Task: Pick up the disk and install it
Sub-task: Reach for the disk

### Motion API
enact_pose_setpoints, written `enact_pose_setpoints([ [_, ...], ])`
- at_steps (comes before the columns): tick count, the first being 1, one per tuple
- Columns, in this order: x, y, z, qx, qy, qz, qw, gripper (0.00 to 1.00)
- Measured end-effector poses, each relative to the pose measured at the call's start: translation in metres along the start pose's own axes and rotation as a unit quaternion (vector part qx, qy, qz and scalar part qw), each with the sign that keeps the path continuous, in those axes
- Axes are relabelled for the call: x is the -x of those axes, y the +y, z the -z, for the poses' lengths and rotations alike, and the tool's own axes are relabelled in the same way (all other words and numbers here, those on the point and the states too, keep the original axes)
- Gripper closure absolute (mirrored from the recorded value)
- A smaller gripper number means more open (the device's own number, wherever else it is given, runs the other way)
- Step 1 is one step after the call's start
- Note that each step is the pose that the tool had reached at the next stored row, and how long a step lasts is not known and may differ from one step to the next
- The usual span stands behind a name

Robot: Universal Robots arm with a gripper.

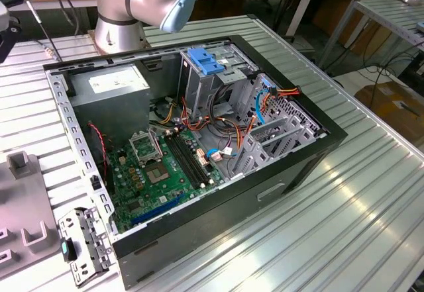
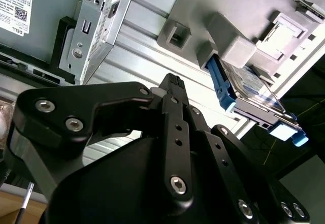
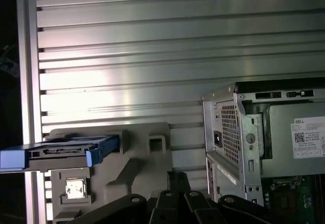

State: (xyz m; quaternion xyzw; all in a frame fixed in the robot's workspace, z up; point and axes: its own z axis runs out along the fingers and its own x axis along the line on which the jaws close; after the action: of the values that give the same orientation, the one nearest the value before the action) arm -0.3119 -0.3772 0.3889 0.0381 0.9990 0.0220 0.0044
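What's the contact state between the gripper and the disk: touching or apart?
Apart. In the first wrist view the disk sits in its grey holder, and bare holder surface shows between it and the gripper.

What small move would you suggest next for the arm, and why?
Probably ease the gripper toward the disk. In the second wrist view the disk sits in its grey holder, apart from the gripper, so it is not yet grasped.
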Motion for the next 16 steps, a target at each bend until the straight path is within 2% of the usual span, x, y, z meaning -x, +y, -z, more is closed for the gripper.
enact_pose_setpoints([
  [11,-0.0287,0.0029,-0.0005,0.0000,0.0000,0.000,1.00000,0.89],
  [16,-0.0361,0.0063,-0.0007,0.0000,0.0000,0.000,1.00000,0.89],
])
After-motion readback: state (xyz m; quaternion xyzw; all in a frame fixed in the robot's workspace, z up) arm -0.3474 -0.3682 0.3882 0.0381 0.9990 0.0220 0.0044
